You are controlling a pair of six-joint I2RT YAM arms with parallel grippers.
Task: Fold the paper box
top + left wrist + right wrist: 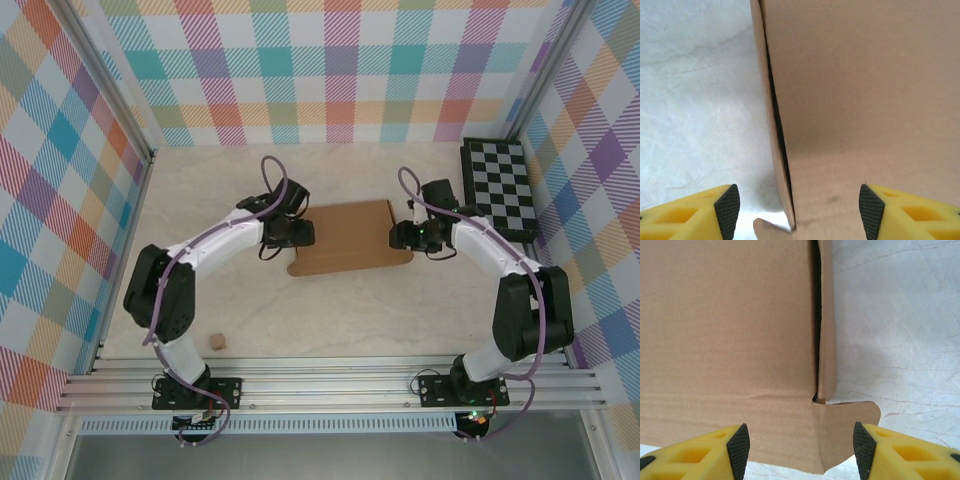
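Note:
The paper box (350,237) lies mid-table as a flat brown cardboard shape with its lid down. My left gripper (300,235) sits at its left end and my right gripper (397,237) at its right end. In the left wrist view the left gripper (799,212) is open, its black pads (727,210) wide apart over the box's side wall (771,115) and lid (865,100). In the right wrist view the right gripper (801,449) is also open, above the front flap (765,415) and its rounded ear tab (852,415). Neither grips the cardboard.
A black-and-white checkered board (505,185) lies at the back right, close behind the right arm. A tiny tan cube (216,342) rests near the left arm's base. Plaid walls enclose the table on three sides.

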